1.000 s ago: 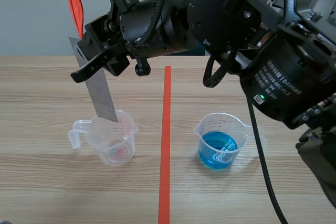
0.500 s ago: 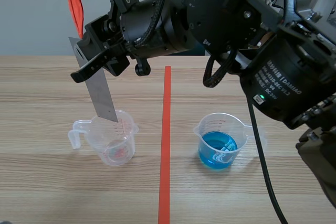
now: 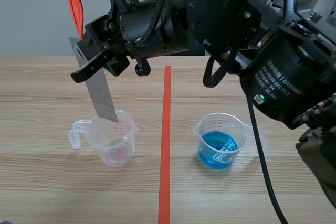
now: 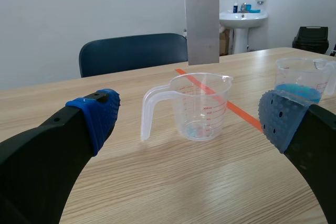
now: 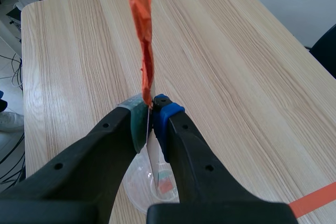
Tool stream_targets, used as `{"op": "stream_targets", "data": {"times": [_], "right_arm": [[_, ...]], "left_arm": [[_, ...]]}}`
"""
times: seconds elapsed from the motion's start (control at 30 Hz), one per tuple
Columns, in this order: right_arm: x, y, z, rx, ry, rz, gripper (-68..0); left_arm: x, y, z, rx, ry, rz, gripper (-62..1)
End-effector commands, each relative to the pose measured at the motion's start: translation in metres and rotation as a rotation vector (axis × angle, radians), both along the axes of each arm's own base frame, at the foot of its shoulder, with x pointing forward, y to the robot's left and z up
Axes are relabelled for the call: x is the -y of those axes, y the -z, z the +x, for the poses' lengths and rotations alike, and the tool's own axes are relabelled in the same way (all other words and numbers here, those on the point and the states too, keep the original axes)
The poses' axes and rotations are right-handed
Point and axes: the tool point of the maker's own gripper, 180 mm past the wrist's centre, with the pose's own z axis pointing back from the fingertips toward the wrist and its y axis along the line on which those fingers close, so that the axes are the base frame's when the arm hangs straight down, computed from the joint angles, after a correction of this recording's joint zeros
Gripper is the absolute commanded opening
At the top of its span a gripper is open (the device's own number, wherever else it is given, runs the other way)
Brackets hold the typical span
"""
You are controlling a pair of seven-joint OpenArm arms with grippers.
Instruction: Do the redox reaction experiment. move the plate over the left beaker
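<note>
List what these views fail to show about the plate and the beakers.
The plate, top end: left wrist view, cut by the edge.
The reddish bit in the left beaker: too small in scene view; right gripper and plate partly cover it in right wrist view.
Its scale print: left wrist view, too small.

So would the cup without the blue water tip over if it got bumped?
Likely yes: the left beaker looks like thin, clear plastic and holds almost nothing, so it's probably light. On the smooth table it may slide before tipping.

Two beakers (image 3: 113, 145) (image 3: 219, 141) (one with blue liquid (image 3: 217, 151)) — one plate (image 3: 102, 100)
</note>
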Motion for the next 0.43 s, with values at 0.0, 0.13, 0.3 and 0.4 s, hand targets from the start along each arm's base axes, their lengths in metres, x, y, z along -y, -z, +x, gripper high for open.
{"op": "stream_targets", "data": {"times": [0.0,0.13,0.3,0.4], "right_arm": [[-0.0035,-0.0139,0.0003,0.033,-0.012,0.027,-66.9],[-0.0035,-0.0139,0.0003,0.033,-0.012,0.027,-66.9],[-0.0034,-0.0133,0.0002,0.031,-0.012,0.024,-66.9],[-0.0034,-0.0131,0.0002,0.031,-0.012,0.023,-66.9]], "left_arm": [[-0.0018,-0.0115,-0.0023,0.053,-0.003,-0.016,-5.0],[-0.0018,-0.0115,-0.0023,0.053,-0.003,-0.016,-5.0],[-0.0018,-0.0115,-0.0023,0.053,-0.003,-0.016,-5.0],[-0.0018,-0.0115,-0.0022,0.054,-0.003,-0.016,-5.0]]}}
